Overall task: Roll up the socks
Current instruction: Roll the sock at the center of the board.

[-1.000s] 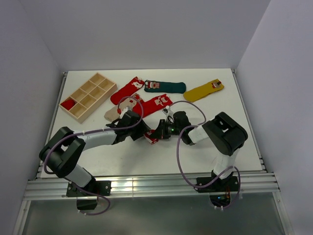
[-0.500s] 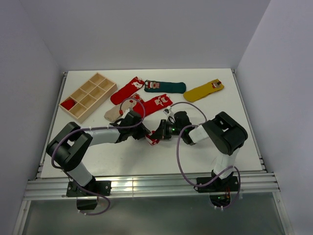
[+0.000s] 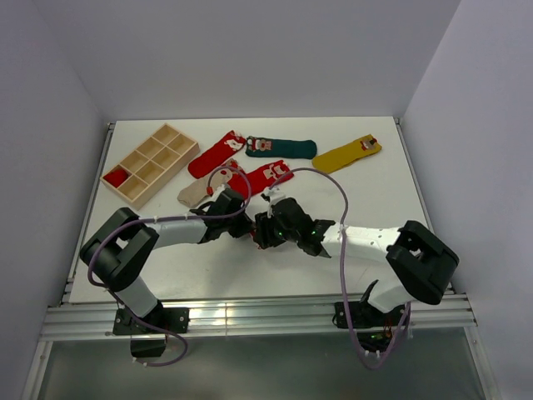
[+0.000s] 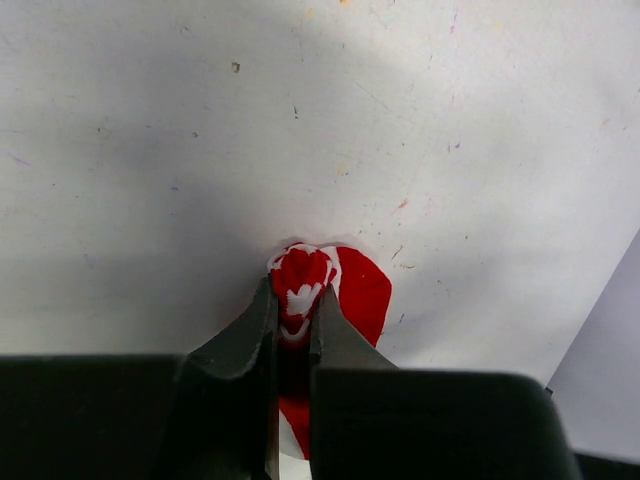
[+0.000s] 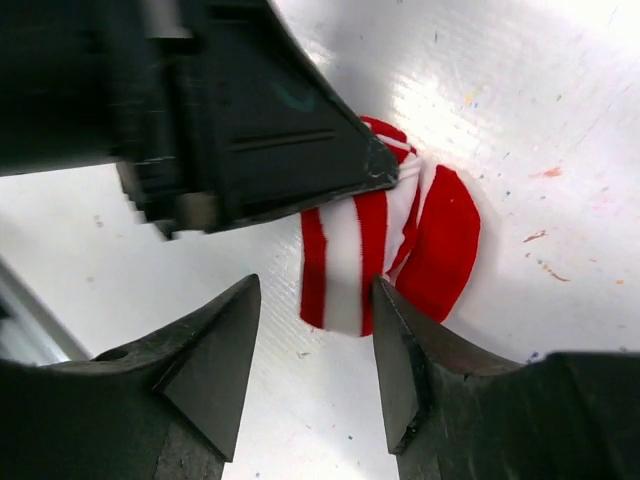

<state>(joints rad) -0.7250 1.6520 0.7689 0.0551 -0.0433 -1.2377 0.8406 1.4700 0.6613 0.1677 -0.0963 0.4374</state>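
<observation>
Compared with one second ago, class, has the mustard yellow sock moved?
No. The mustard yellow sock lies where it did, its patched end equally close to the table's far right corner.

I see a wooden tray (image 3: pixel 166 176), split into compartments, sitting at the far left of the white table (image 3: pixel 391 192); the tabletop carries small coloured specks, and a metal rail (image 3: pixel 250 315) runs along its near edge

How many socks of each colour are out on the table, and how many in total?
Red socks: 2
Red-and-white striped sock: 1
Dark green sock: 1
Yellow sock: 1
Beige sock: 1
Total: 6 socks, not counting the red bundle in the wooden tray.
</observation>
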